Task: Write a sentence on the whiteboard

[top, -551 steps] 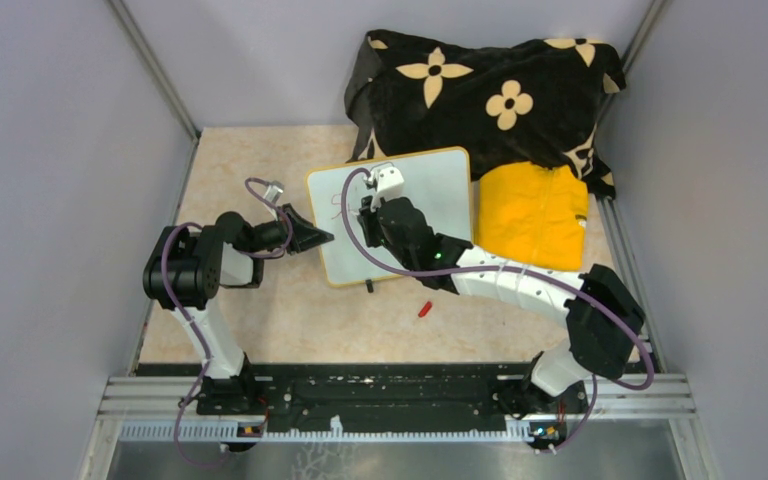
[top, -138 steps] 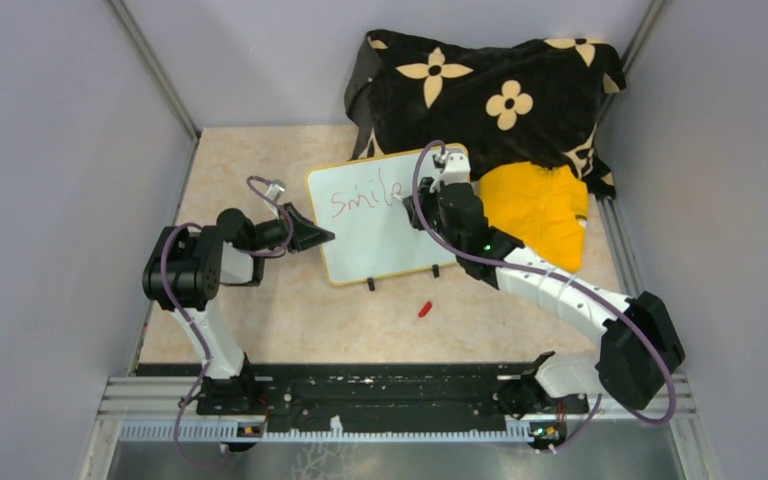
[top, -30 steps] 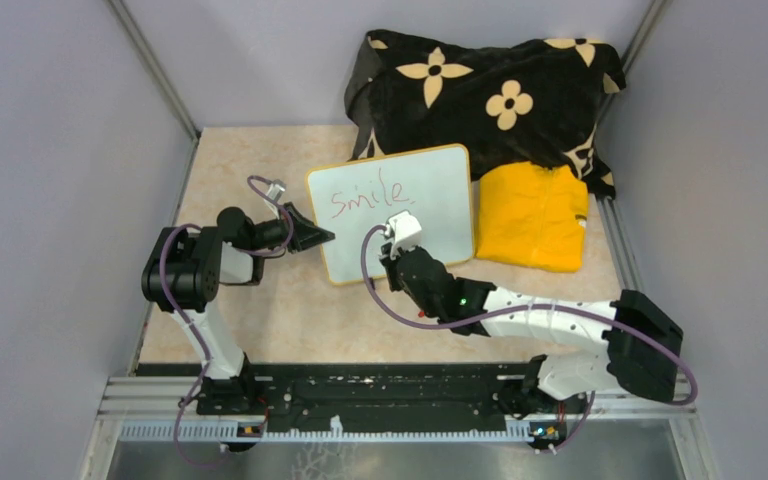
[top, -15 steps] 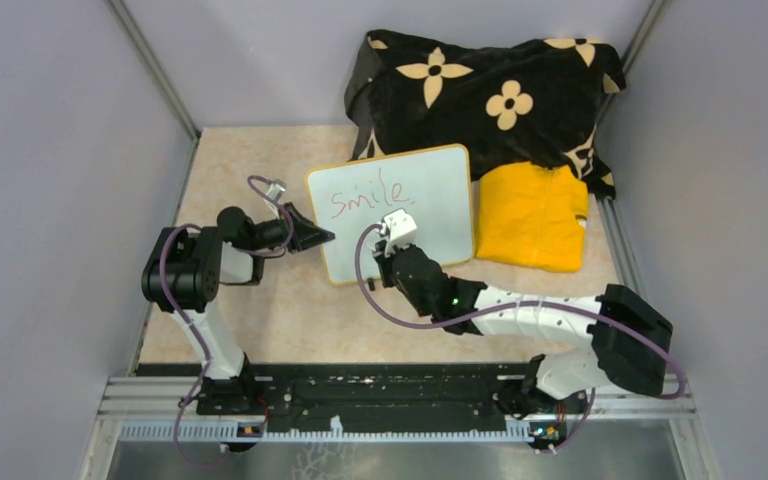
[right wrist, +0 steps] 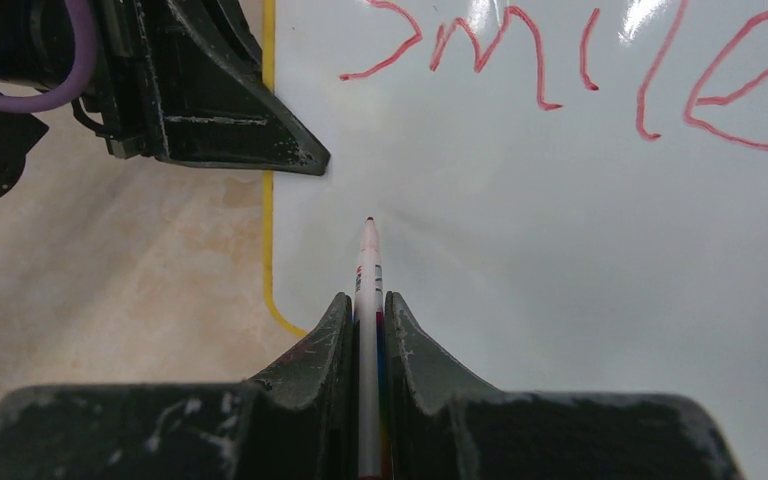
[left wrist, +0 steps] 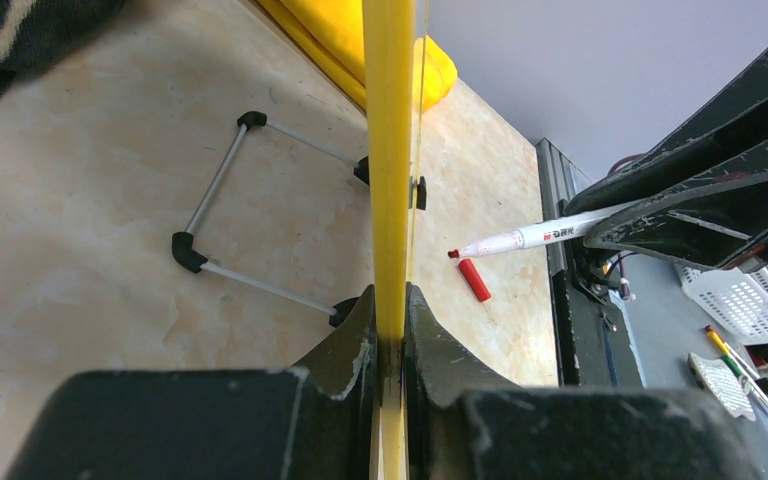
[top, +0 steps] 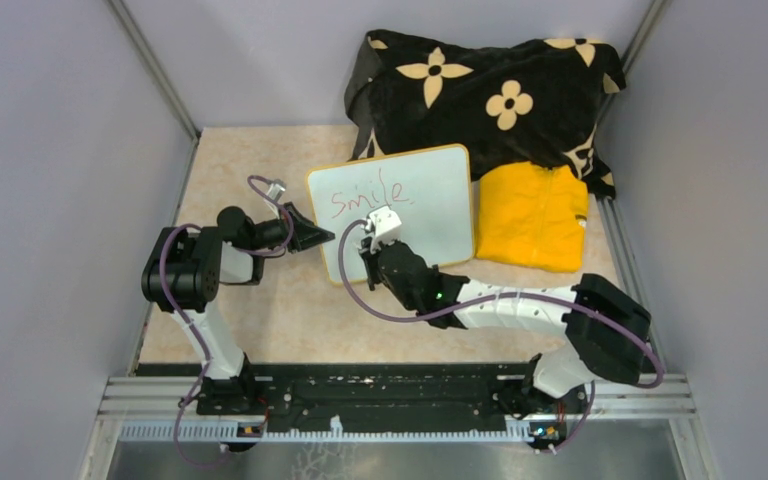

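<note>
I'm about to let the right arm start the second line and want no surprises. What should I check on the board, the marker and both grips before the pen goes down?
1. Hold on the whiteboard: the left gripper is shut on its yellow left edge. Ok.
2. Grip on the marker: the right gripper is shut on its barrel, with the tip pointing at the board. Ok.
3. Cap off: the red cap lies on the table and the tip is bare. Ok.
4. Tip on the surface: the left wrist view shows a gap between tip and board. Not ok.
5. Room under the sentence: blank white beneath "smile". Ok.
</note>
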Controlling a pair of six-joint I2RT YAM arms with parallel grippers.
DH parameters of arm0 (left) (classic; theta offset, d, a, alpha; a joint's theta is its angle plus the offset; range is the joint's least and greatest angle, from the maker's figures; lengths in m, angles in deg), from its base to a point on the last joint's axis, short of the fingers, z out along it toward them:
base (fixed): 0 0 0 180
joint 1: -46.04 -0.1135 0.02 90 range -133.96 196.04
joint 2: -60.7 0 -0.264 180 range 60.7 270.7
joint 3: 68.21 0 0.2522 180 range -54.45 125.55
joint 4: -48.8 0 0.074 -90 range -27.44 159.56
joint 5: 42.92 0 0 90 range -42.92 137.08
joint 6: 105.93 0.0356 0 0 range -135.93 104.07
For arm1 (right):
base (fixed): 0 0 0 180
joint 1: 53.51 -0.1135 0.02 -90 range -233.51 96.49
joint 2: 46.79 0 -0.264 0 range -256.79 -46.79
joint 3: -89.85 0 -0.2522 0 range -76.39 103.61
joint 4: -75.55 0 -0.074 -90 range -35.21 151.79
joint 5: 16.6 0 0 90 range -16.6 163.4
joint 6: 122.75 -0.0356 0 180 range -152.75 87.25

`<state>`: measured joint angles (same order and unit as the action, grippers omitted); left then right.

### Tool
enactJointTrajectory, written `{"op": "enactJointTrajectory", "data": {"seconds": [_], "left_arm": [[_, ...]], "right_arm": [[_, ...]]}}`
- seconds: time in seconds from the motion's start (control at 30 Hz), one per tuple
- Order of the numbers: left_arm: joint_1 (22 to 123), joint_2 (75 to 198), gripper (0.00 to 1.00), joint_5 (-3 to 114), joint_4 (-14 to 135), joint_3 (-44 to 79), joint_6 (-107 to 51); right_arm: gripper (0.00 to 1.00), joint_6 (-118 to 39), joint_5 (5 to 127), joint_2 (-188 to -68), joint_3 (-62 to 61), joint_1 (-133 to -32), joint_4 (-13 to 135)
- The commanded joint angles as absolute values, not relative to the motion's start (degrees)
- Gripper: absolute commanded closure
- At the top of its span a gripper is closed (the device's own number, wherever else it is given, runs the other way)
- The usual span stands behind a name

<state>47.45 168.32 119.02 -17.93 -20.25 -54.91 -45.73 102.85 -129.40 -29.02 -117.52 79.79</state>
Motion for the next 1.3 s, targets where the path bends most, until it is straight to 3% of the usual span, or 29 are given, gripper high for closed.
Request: {"op": "enactJointTrajectory", "data": {"seconds": [0.0,1.27], "left_arm": [[47.7,169.2,1.0,117.9,-15.4,-19.9,-52.0],[47.7,169.3,1.0,117.8,-15.0,-19.8,-51.8]], "right_arm": [[1.0,-46.6,100.7,-130.3,-25.3,-117.7,83.5],[1.0,-48.1,105.4,-135.0,-22.7,-118.3,77.2]]}}
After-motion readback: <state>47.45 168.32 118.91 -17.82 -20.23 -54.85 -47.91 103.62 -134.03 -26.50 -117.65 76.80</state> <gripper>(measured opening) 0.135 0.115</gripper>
